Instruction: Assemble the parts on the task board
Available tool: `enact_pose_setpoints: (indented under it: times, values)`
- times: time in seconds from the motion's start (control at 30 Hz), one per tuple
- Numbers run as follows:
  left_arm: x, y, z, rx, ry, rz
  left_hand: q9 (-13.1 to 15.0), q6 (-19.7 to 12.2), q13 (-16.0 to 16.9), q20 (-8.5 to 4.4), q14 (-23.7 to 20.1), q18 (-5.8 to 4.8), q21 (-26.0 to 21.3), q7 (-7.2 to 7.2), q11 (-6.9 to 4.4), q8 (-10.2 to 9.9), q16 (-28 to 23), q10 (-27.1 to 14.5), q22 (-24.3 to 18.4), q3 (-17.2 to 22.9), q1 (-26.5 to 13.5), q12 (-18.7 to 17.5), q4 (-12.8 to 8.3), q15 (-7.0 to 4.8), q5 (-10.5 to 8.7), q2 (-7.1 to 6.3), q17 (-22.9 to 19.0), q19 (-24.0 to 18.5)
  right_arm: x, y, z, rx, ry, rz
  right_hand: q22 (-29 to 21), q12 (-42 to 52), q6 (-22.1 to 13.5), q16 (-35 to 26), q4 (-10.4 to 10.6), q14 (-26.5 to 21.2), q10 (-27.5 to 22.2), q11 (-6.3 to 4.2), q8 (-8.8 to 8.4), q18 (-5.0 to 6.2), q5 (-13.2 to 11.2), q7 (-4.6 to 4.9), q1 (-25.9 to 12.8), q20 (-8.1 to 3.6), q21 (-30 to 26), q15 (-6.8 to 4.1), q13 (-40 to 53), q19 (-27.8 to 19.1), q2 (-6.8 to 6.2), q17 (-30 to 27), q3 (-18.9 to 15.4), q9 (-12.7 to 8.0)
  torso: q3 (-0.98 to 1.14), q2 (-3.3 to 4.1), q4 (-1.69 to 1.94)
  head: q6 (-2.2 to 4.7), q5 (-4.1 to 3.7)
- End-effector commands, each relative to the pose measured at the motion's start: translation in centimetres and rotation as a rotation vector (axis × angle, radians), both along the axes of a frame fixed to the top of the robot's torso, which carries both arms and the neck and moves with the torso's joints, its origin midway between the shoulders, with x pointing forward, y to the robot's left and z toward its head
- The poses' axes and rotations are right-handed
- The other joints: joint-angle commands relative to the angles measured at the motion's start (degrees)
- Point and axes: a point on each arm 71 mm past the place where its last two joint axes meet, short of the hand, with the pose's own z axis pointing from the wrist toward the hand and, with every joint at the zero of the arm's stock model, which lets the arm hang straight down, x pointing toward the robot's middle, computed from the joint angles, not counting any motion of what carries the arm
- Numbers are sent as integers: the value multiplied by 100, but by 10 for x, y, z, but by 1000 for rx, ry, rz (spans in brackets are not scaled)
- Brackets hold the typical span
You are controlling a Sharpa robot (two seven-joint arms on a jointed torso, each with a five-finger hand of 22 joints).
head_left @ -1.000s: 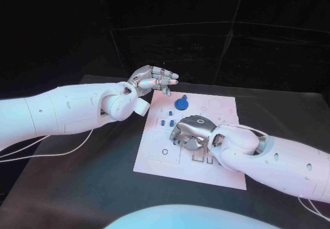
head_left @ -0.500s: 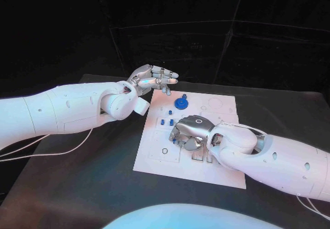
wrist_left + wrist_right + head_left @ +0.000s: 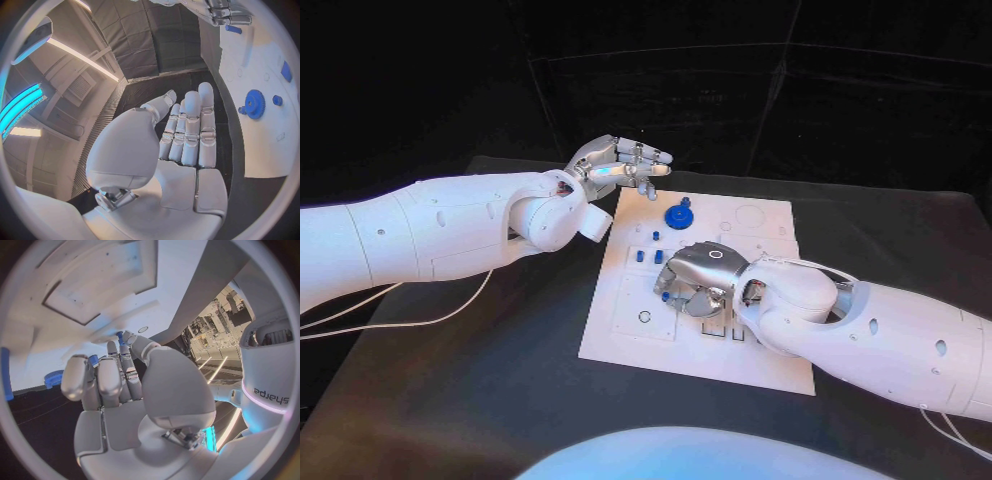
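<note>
Table (image 3: pixel 473 400) black, matte, under a white board (image 3: pixel 625 335) lying flat at its middle. Dark curtain behind the far table edge; in the left wrist view, ribbed grey wall panels and light strips beyond. White cable (image 3: pixel 416 310) looping on the table left of the board.

Left hand (image 3: pixel 620 166) raised above the board's far left corner, palm tilted down, fingers (image 3: pixel 190 125) straight and side by side, grasping nothing. Left arm stretching off the board's left side.

Right hand (image 3: pixel 700 280) low over the board's middle, knuckles up, fingers (image 3: pixel 100 380) curled down toward the surface. Small blue part (image 3: pixel 119 334) at the fingertips in the right wrist view, seemingly pinched between thumb and a finger, just above a recess; grip not fully certain. Right arm crossing the board's right edge.

Blue gear (image 3: pixel 679 218) standing on the board's far half, between the two hands, a small blue knob right beside it. Two short blue pegs (image 3: pixel 651 257) just left of the right hand, another smaller one slightly farther away. Slots and round recesses scattered over the board.

Board's left and near edges uncovered, with bare table stretching wide on the left, near and far right sides. Far edge of the board close to the left hand.
</note>
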Motion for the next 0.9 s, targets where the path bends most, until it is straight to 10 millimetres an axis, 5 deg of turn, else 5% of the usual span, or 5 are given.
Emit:
enact_pose_setpoints:
  times: [0.03,0.37,0.57,0.9]
  values:
    - [0,0,1,-9,-3,-9,-7,-18,-7,-8,-32,78,-17,14,-4,-28,-8,-43,-7,-37,16,32,2,5,-12,39,-7,-43,0,1,3,27,-16,2,-49,-39,-57,-44,15,42,-86,7,-2,20,47,12,-63,13,-40,42,1,-66,-42,-47,-87,1,-1,0,5,2,-2]
    - [1,1,1,-7,-1,-6,-6,-19,-8,-8,-28,79,-33,15,-3,-27,-29,-49,-21,-47,25,40,-5,5,-11,49,-26,-42,-4,-14,11,113,-16,-25,-314,52,-248,-180,71,-25,-203,27,-15,74,77,43,-128,35,-183,57,17,-230,-121,-307,-413,-6,3,-9,-6,41,-8]
    - [1,3,1,-5,-1,-2,-6,-19,-8,-8,-28,79,-33,15,-3,-27,-29,-49,-21,-47,25,40,-5,5,-11,49,-26,-42,-5,-45,18,100,20,-91,-305,166,-267,-179,97,-20,-130,-5,0,72,95,12,-125,24,-191,37,28,-212,-107,-310,-541,2,-5,-17,-9,83,-55]
    - [2,5,1,-4,0,-1,-6,-19,-8,-8,-28,79,-33,15,-3,-27,-29,-49,-21,-47,25,40,-5,5,-11,49,-26,-42,22,-105,46,36,8,-255,-338,210,-340,-231,106,-30,-235,-43,-5,74,104,-68,-118,-2,-220,3,7,-212,-167,-413,-763,2,1,-23,-30,225,-209]
